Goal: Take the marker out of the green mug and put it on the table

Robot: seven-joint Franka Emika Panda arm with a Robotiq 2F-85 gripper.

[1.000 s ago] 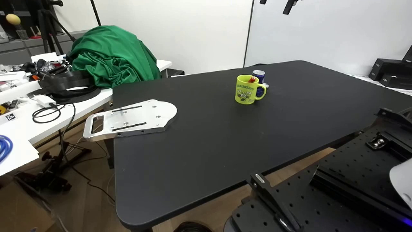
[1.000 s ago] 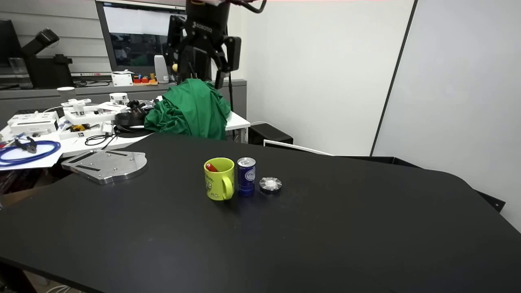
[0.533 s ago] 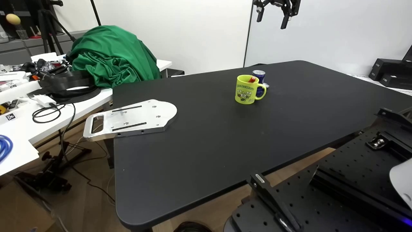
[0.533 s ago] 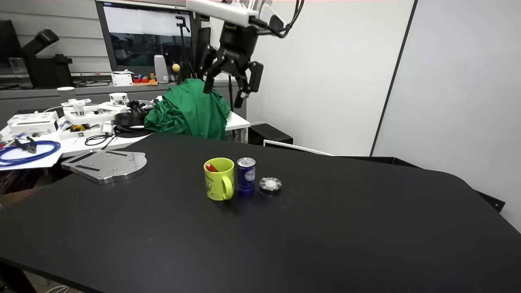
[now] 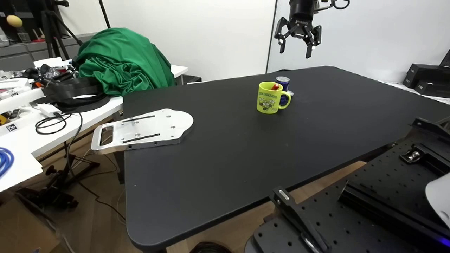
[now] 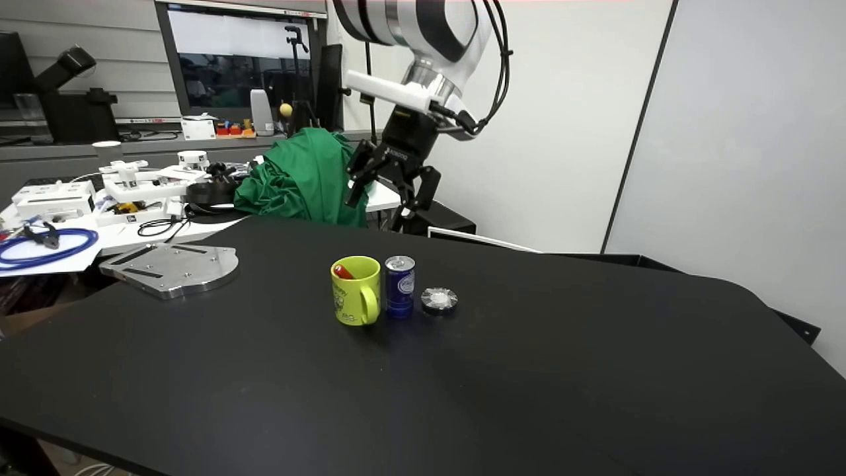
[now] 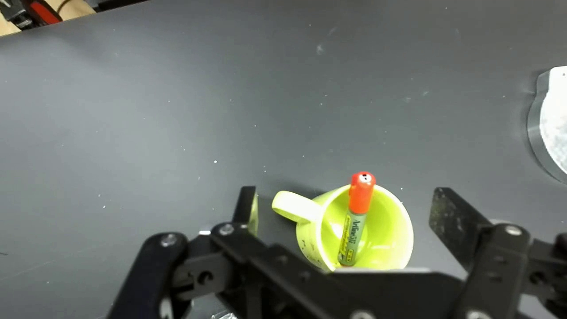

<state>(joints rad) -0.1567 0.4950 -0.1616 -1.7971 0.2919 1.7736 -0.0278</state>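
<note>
Toward the far side of the large matte black tabletop with rounded corners (image 5: pixel 211 158), going by an exterior view: small glossy yellow-green mug with side handle and dark print (image 5: pixel 268 99), upright. Task's thing, short slim grey-barrelled marker with red cap (image 7: pixel 355 217), is inside that mug, leaning, cap up; in the wrist view the cap overlaps the rim and the barrel runs down inside. Not out yet.

Black two-fingered gripper (image 5: pixel 295 51) hangs above the tabletop, well apart from the mug, fingers spread wide, holding nothing. Probably the approach step.

Blue metal can with silver top (image 6: pixel 400 287) just beside the mug, right of it in an exterior view; low round disc with dark side and pale top (image 6: pixel 439 300) just right of the can. Flat silver metal plate with slots (image 5: pixel 149 127) overhangs the left edge in an exterior view.

Handling, a guess: marker light, stiff, smooth plastic, a bit slippery, hard to damage. Best hold is the red cap where it tops the rim, plus some barrel if reachable, since a cap pinched alone might pull off. It slants, so may pivot in the grip; line fingers up across it. Avoid squeezing the mug wall: looks hard, likely breakable, could tip. Set down flat; may roll.
</note>
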